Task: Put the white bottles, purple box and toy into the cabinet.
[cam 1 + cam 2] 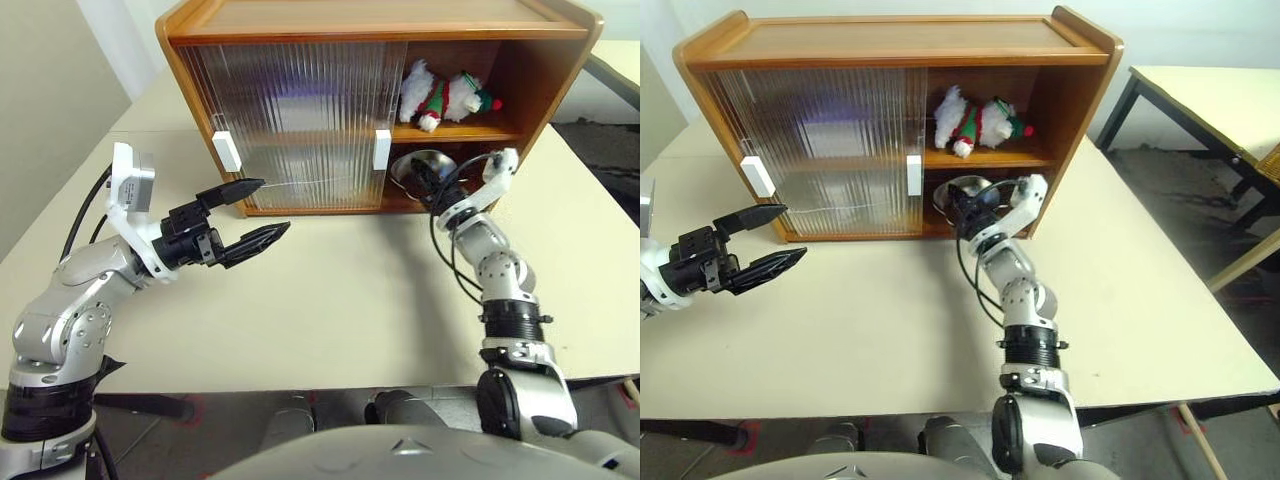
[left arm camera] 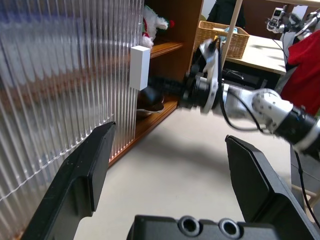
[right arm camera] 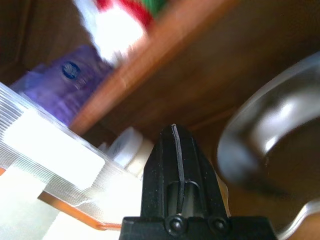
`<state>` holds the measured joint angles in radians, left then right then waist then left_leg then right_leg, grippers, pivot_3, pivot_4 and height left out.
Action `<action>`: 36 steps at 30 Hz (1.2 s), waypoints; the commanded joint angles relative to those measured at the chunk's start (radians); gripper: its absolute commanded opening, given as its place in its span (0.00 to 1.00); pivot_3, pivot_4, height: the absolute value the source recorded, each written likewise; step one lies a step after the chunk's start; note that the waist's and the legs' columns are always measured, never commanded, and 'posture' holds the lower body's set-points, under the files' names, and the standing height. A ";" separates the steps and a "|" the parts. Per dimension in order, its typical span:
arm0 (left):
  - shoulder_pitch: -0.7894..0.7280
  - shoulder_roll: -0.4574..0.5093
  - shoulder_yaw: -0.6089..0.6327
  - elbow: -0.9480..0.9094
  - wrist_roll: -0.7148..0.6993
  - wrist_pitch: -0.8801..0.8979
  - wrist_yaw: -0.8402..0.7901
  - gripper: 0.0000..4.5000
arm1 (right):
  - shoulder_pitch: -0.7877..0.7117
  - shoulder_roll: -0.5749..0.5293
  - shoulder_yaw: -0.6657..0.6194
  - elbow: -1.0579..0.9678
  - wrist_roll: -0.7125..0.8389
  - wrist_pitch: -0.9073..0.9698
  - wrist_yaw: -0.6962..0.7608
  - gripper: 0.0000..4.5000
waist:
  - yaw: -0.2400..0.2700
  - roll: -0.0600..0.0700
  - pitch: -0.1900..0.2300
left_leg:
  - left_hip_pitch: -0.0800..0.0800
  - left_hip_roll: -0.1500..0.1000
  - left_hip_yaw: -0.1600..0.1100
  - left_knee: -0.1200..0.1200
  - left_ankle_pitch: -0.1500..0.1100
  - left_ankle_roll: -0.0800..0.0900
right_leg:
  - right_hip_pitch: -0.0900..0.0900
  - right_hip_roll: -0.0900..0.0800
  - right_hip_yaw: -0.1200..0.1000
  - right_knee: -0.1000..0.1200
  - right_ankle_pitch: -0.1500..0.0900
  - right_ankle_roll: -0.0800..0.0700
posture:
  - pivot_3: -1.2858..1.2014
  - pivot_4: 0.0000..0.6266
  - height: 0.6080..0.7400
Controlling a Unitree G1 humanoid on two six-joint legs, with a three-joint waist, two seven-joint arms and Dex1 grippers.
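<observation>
The cabinet (image 1: pixel 380 20) stands at the table's far side, its ribbed doors slid left and its right end open. On the upper shelf the toy (image 1: pixel 445 97) lies on its side. My right gripper (image 1: pixel 432 182) is shut and empty, at the mouth of the lower shelf beside a steel bowl (image 1: pixel 420 163). The right wrist view shows the purple box (image 3: pixel 70 80) on the upper shelf behind the door and a white bottle (image 3: pixel 127 147) on the lower shelf. My left gripper (image 1: pixel 272 207) hangs open and empty in front of the left door.
Two white handles (image 1: pixel 227 152) (image 1: pixel 382 149) stick out from the sliding doors. The cream table (image 1: pixel 330 300) stretches between my arms. Another table (image 1: pixel 1210 100) stands at the right, with a basket (image 2: pixel 220 37) on a surface beyond.
</observation>
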<state>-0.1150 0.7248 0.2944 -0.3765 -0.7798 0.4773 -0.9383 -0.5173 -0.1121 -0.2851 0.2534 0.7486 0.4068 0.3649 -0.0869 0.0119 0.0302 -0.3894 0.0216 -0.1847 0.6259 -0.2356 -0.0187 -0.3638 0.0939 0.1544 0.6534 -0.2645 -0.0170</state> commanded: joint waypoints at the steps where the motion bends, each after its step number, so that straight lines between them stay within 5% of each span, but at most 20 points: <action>1: -0.004 0.006 0.001 0.017 0.003 -0.002 -0.009 1.00 | 0.066 -0.040 0.027 -0.082 -0.012 0.051 0.049 0.00 | -0.001 -0.001 0.000 | 0.000 0.000 0.000 0.000 0.000 0.000 | 0.000 0.000 0.000 -0.001 0.000 0.000 | 0.46 0.09 1.00; 11: -0.012 0.004 -0.018 0.036 0.011 -0.006 -0.037 1.00 | 0.222 -0.051 0.080 -0.245 -0.034 0.121 0.028 0.00 | -0.019 -0.003 0.002 | 0.005 0.000 0.002 0.001 0.000 0.000 | 0.005 0.002 0.001 -0.001 -0.005 0.012 | 0.45 0.10 1.00; 25: -0.023 0.009 -0.003 0.029 0.014 -0.003 -0.015 1.00 | 0.078 -0.028 0.146 -0.011 -0.214 0.126 -0.044 0.00 | -0.020 -0.003 0.002 | 0.002 0.000 0.001 -0.001 0.000 0.000 | 0.001 0.001 0.001 -0.001 -0.001 0.003 | 0.46 0.09 1.00; 36: -0.015 0.013 0.005 0.016 0.006 -0.004 -0.012 1.00 | 0.010 -0.033 0.131 0.039 -0.216 0.112 0.020 0.00 | -0.015 -0.003 0.002 | -0.001 0.000 0.001 -0.001 -0.001 0.000 | -0.002 0.001 0.000 -0.001 0.000 0.001 | 0.46 0.09 1.00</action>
<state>-0.1355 0.7302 0.2910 -0.3497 -0.7753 0.4744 -0.9506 -0.5189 -0.1369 -0.1507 0.3178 0.5268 0.4939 0.3673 -0.1018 0.0087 0.0322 -0.3906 0.0220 -0.1839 0.6252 -0.2362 -0.0188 -0.3653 0.0947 0.1547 0.6526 -0.2645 -0.0160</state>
